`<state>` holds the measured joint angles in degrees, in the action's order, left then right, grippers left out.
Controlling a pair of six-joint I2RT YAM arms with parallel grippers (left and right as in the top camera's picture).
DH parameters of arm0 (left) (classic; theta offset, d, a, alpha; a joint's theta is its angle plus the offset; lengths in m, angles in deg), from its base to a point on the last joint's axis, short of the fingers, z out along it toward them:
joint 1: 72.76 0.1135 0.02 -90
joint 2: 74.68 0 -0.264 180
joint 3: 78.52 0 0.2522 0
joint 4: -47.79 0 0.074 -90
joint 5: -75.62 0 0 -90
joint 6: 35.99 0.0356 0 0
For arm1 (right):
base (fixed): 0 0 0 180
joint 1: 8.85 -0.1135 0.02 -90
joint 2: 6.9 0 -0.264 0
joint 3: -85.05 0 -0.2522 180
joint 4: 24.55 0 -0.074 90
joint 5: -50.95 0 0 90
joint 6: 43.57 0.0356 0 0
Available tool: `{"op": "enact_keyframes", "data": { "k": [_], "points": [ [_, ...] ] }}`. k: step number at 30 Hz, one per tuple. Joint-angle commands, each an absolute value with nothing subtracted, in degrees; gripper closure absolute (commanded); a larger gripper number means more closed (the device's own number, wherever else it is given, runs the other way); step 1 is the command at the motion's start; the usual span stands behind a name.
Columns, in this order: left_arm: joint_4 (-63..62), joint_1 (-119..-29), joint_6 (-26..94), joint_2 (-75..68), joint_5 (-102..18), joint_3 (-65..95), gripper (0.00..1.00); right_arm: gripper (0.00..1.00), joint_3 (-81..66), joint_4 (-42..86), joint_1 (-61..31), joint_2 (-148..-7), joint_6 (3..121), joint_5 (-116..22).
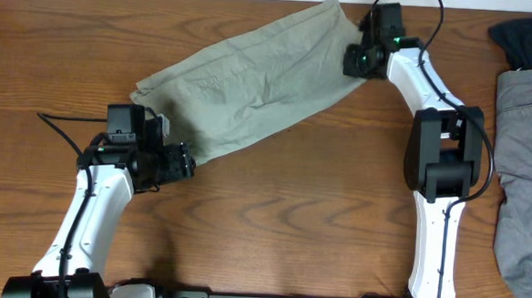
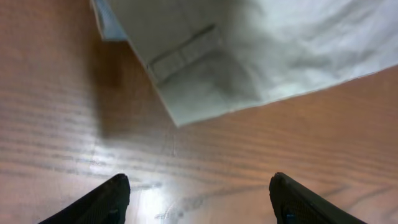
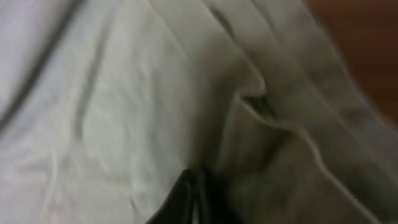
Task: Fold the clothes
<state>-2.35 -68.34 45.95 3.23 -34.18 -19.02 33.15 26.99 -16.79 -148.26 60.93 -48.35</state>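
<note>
The clothes, a pair of light khaki-green shorts [image 1: 251, 84], lie spread diagonally across the wooden table from mid-left to the back centre. My right gripper [image 1: 357, 53] is at their far right corner. In the right wrist view its dark jaws [image 3: 196, 190] are pressed together with a fold of the fabric [image 3: 124, 93] pinched between them. My left gripper [image 1: 185, 160] hovers just off the shorts' near left corner. In the left wrist view it stands open [image 2: 199, 183] over bare wood, with the waistband edge and belt loop [image 2: 186, 56] ahead of it and nothing between the fingers.
A grey garment [image 1: 524, 181] lies along the right edge of the table, with a black garment [image 1: 527, 39] behind it at the back right corner. Bare wood [image 1: 289, 223] stretches between the two arm bases at the front.
</note>
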Motion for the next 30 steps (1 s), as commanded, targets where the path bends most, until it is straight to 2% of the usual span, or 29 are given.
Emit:
{"op": "enact_keyframes", "data": {
  "k": [1,7,12,19,24,28,30],
  "points": [
    [-3.3,-68.5,48.5,3.3,-34.7,-17.9,0.26,0.99,32.0,34.9,-17.3,-150.3,61.9,-41.3],
    [-2.4,-68.5,48.5,3.1,-34.7,-17.9,0.26,0.99,32.0,54.2,-20.1,-147.0,62.2,-31.5],
    [-2.6,-68.5,48.4,3.1,-34.7,-17.9,0.26,0.99,32.0,63.6,-24.7,-142.2,62.3,-29.9],
    [-1.4,-68.5,48.4,3.1,-34.7,-17.9,0.26,0.98,32.0,64.3,-32.2,-132.3,56.4,-31.9],
    [0.8,-68.5,48.4,3.1,-36.3,-17.9,0.26,0.79,32.0,57.6,-31.4,-128.3,56.5,-32.5],
    [0.1,-68.5,48.4,3.1,-38.4,-17.3,0.3,0.72,32.0,51.5,-26.5,-129.1,56.4,-40.5],
    [-2.4,-68.5,49.4,3.1,-38.0,-15.5,0.3,0.71,32.0,50.4,-23.5,-129.8,56.4,-43.2]
  ]
}}
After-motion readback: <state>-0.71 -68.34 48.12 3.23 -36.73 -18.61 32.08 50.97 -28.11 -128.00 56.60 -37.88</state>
